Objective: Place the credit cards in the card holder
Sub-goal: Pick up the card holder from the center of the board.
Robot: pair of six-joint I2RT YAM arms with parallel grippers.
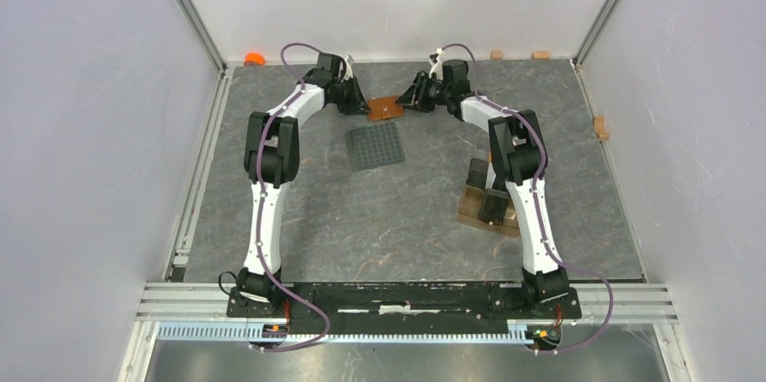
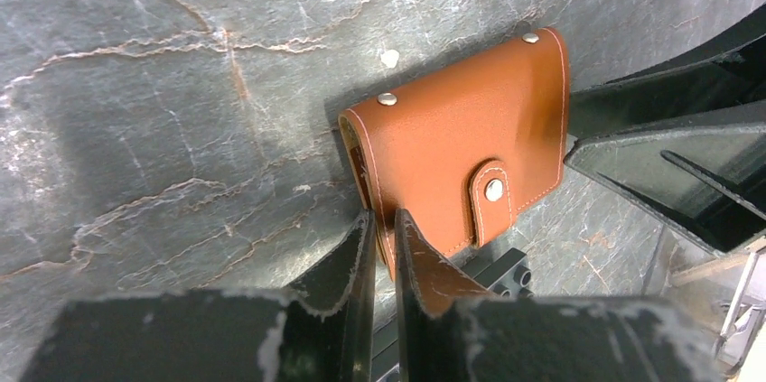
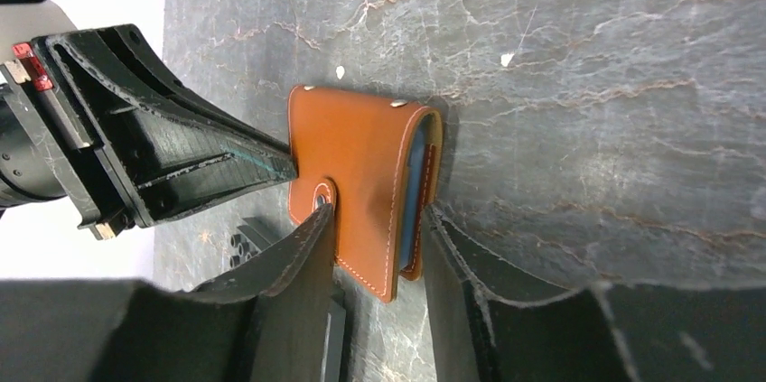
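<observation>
Wallet: the brown wallet (image 1: 384, 108) sits towards the far side of the counter (image 1: 361, 228), between the two tool tips, with its snap tab lying over the front face.
Card: a blue card (image 3: 411, 192) shows edge-on in the wallet's open side, tucked between the leather leaves.
Left tool: the left tool (image 2: 384, 216) has its jaws almost together. They pinch the wallet's near corner, and the leather edge runs down into the narrow gap.
Right tool: the right tool (image 3: 378, 219) stands roughly half open. One finger is over the snap tab and the other is just beside the open side with the card. Whether they press on the wallet I cannot tell.
Edges: the tools take up both ends of the wallet and point at each other across it. Its far side faces bare counter up to the back wall.
Open room: a wide bare stretch of counter lies in the middle and near part, between the two arms.
In the way: a dark grey studded plate (image 1: 376, 145) lies flat just on the near side of the wallet, not touching it.
Right side: an amber stand (image 1: 471, 208) sits partly hidden under the right arm, well apart from the wallet.
Margins: an orange object (image 1: 255, 59) sits at the far left corner. Small wooden blocks (image 1: 496, 54) line the far and right edges.
</observation>
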